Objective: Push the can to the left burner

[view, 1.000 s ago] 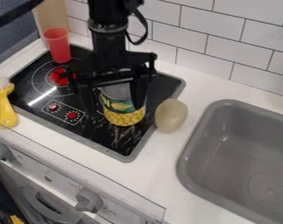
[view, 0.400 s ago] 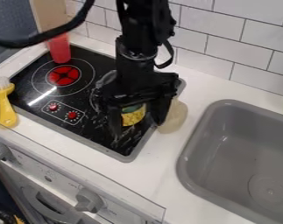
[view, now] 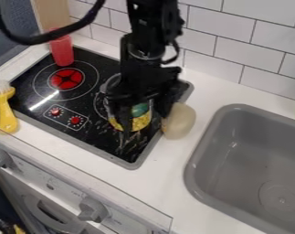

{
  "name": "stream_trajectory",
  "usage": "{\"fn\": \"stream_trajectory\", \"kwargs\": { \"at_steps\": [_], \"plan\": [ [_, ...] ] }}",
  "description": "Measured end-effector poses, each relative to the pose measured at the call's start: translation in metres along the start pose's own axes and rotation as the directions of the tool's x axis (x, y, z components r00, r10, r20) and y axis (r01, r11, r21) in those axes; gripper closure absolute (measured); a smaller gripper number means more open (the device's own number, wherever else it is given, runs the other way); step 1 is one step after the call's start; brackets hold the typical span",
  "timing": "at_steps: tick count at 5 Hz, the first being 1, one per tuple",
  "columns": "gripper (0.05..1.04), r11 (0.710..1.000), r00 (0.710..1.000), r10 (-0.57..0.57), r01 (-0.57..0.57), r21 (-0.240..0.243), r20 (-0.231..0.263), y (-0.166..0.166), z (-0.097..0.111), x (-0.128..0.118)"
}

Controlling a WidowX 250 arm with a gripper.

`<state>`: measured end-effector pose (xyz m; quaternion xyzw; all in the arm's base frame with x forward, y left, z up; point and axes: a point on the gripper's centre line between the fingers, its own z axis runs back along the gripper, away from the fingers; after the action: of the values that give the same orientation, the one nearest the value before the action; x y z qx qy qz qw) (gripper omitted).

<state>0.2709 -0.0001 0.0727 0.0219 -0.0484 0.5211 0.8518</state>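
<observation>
the black end effector [view: 143, 122] is positioned over an upright can [view: 141, 119] on the black stovetop [view: 103, 139], its fingers parted. just beside the can, a rounded tan object [view: 179, 121] is seen at the stovetop's edge; farther out, a red cup [view: 62, 51], a yellow brush [view: 7, 118] and a gray sink [view: 253, 151] set into the white counter [view: 168, 176] are pictured.
</observation>
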Motion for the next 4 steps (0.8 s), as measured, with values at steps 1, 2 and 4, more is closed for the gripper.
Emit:
{"fn": "stream_trajectory", "kwargs": {
  "at_steps": [1,2,4],
  "plan": [
    [0.083,0.999,0.999,0.042,-0.042,-0.008,0.0,-0.007,-0.002,0.014],
    [0.083,0.996,0.996,0.087,-0.087,-0.007,-0.003,-0.01,-0.004,0.037],
    [0.083,0.977,0.977,0.211,-0.211,0.019,-0.01,-0.004,-0.013,0.083]
  ]
}}
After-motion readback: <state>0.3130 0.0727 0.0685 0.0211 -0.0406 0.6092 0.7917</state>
